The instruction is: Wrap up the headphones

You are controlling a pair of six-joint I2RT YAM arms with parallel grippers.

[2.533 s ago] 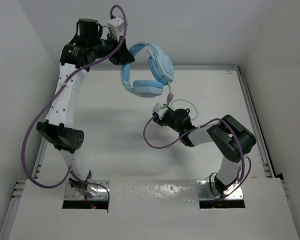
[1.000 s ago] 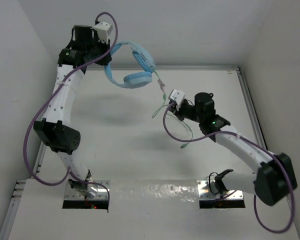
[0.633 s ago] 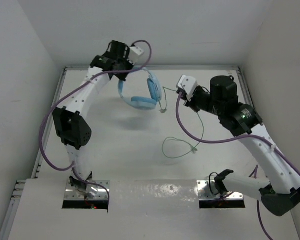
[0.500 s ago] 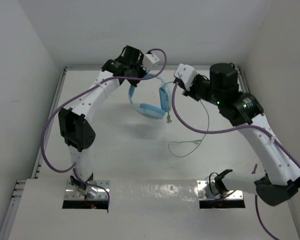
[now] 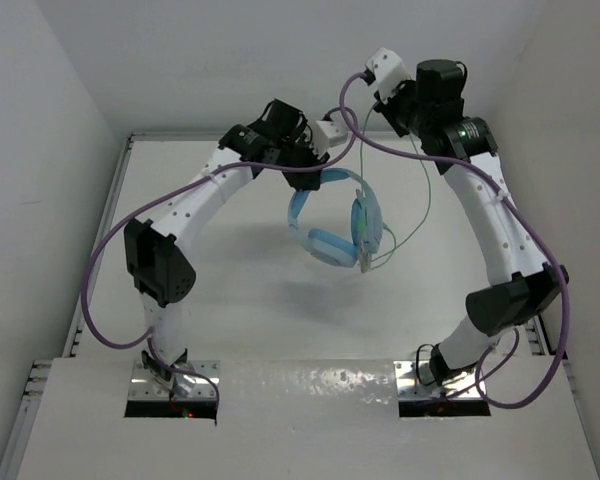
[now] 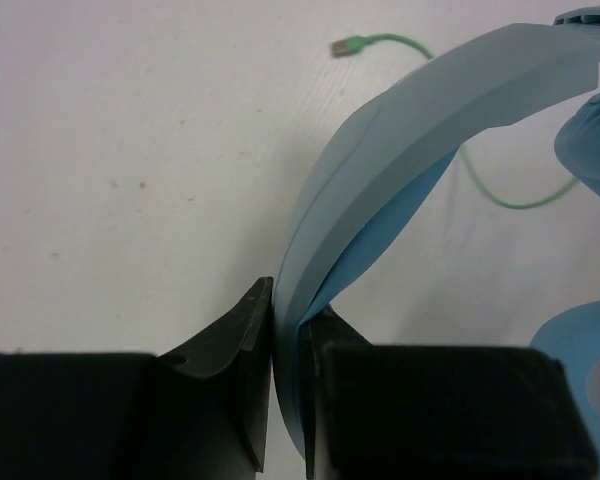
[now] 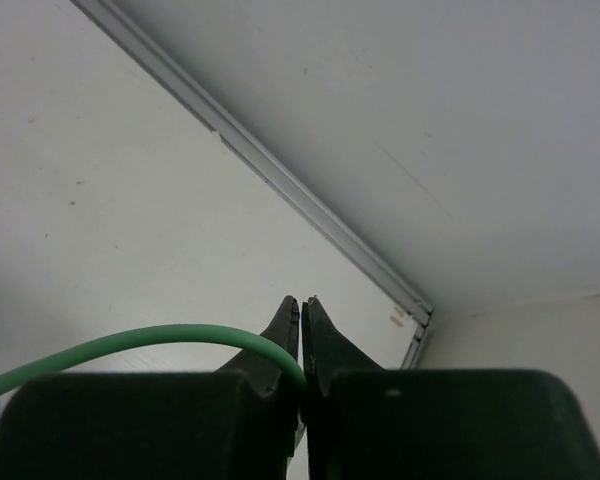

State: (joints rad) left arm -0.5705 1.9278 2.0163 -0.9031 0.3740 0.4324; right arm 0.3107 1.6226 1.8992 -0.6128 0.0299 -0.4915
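- The left gripper (image 6: 285, 312), toward 12 o'clock of the table (image 5: 210, 290), pinches the headband (image 6: 400, 130). The headphones (image 5: 330, 235) hang over the table's centre.
- The cable (image 5: 423, 195) climbs toward 1 o'clock.
- The right gripper (image 7: 302, 308), raised high, is closed on that cable.
- The winding looks under way. Next, the right arm likely needs to loop the cable around the headband while keeping it taut.

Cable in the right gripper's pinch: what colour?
Green; the cable shows best in the right wrist view.
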